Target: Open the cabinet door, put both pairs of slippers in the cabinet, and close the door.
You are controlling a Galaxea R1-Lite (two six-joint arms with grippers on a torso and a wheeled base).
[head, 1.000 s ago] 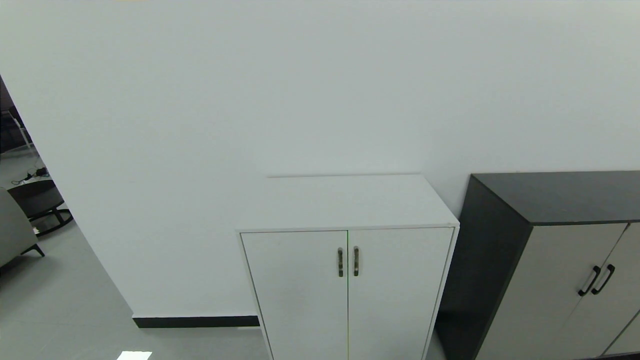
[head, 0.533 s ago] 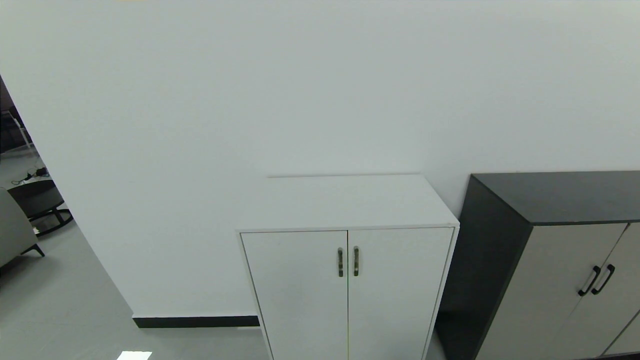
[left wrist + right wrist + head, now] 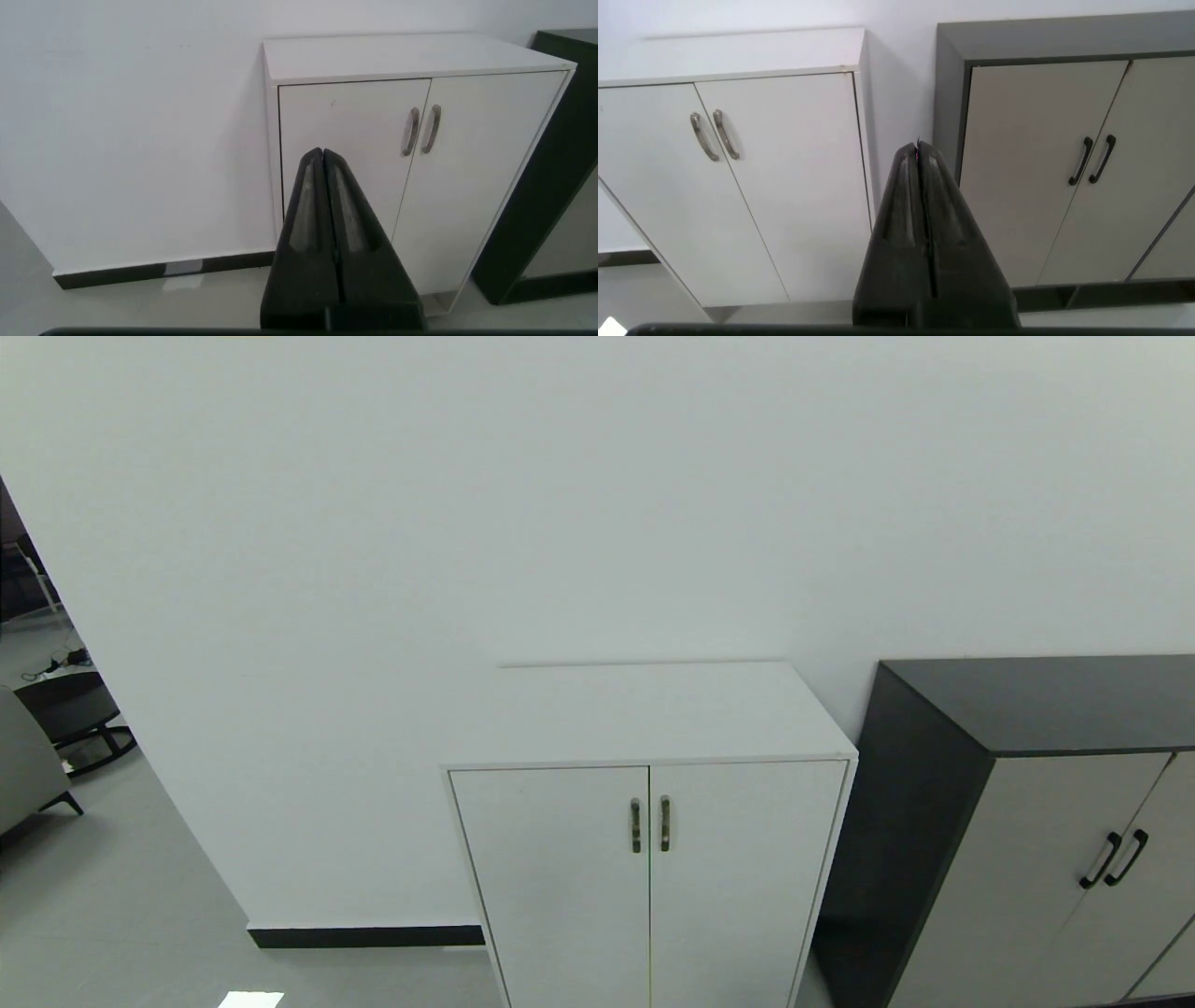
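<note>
A white two-door cabinet (image 3: 644, 859) stands against the wall with both doors closed and two metal handles (image 3: 650, 824) side by side at the middle seam. In the left wrist view the same cabinet (image 3: 374, 140) lies ahead of my left gripper (image 3: 323, 154), whose fingers are pressed together with nothing between them. In the right wrist view my right gripper (image 3: 918, 149) is also shut and holds nothing, pointing at the gap between the white cabinet (image 3: 747, 159) and its neighbour.
A black cabinet with grey doors (image 3: 1046, 821) stands just right of the white one. A dark round table (image 3: 70, 714) and a grey seat (image 3: 23, 765) stand at the far left, and grey floor (image 3: 112, 915) lies open left of the white cabinet.
</note>
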